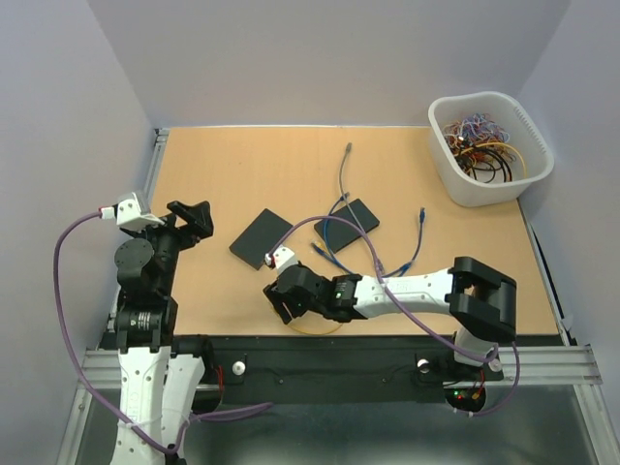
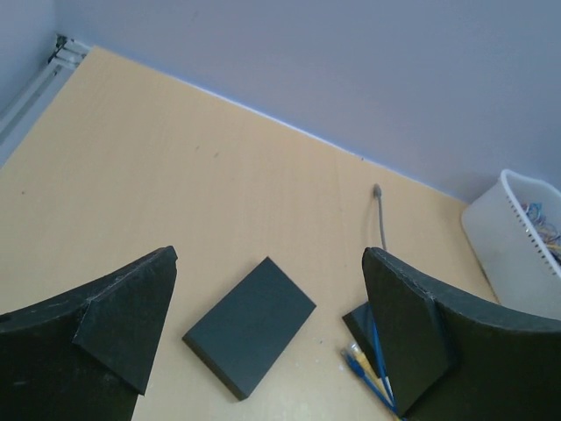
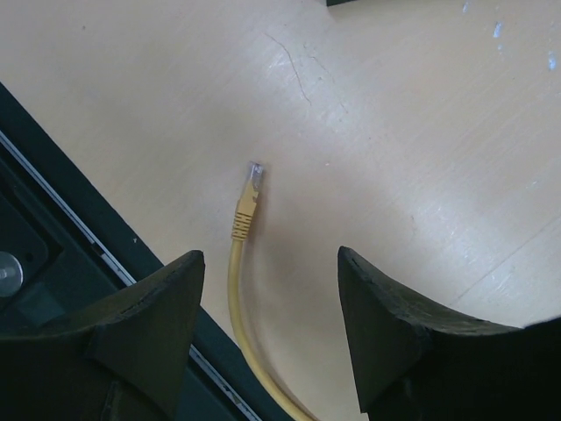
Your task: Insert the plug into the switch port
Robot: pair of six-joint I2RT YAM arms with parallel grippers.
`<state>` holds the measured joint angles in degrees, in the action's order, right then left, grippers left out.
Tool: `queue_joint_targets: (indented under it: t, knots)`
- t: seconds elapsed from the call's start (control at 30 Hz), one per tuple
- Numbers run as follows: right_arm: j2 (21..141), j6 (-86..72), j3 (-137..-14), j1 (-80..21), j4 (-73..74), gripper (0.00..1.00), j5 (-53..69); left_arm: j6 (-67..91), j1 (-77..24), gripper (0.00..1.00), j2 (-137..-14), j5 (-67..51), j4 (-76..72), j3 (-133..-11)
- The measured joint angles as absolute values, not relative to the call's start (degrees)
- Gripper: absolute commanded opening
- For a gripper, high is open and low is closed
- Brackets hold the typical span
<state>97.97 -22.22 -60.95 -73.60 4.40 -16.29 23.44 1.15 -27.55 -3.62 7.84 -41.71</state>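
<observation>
A yellow cable point(image 3: 235, 298) lies by the table's near edge, its clear-tipped plug point(image 3: 249, 193) flat on the wood. My right gripper point(image 3: 267, 263) is open just above it, with the cable running between the fingers, nothing held. In the top view the right gripper point(image 1: 281, 306) hangs over the yellow cable point(image 1: 318, 331). Two dark flat boxes point(image 1: 262, 237) point(image 1: 347, 215) lie mid-table; their ports do not show. My left gripper point(image 1: 199, 219) is open and empty at the left, looking at the nearer box point(image 2: 250, 324) from a distance.
Blue cables point(image 1: 334, 247) and a grey cable point(image 1: 343, 170) lie around the far box. A white basket point(image 1: 441, 155) of cables stands at the back right. The black front rail point(image 3: 53, 219) runs close beside the yellow plug.
</observation>
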Motion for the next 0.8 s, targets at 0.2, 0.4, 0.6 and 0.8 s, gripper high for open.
queue_joint_targets:
  t: [0.2,0.4,0.6,0.8]
  knots:
    - [99.13,-23.51,-60.93,-73.63,4.27,0.64,-16.34,22.13,1.15,0.99,-27.70,-3.68,11.35,-40.84]
    - [101.03,-23.88,-60.97,-73.65,4.01,0.61,-16.34,21.91,1.15,0.98,-27.70,-3.79,11.49,-40.84]
    - [104.75,-24.01,-61.67,-74.13,3.95,0.57,-16.32,21.91,1.15,0.98,-27.62,-3.81,11.49,-40.84]
    - [107.20,-24.08,-63.35,-74.70,3.84,0.55,-16.32,21.91,1.15,0.97,-27.57,-3.88,11.49,-40.84]
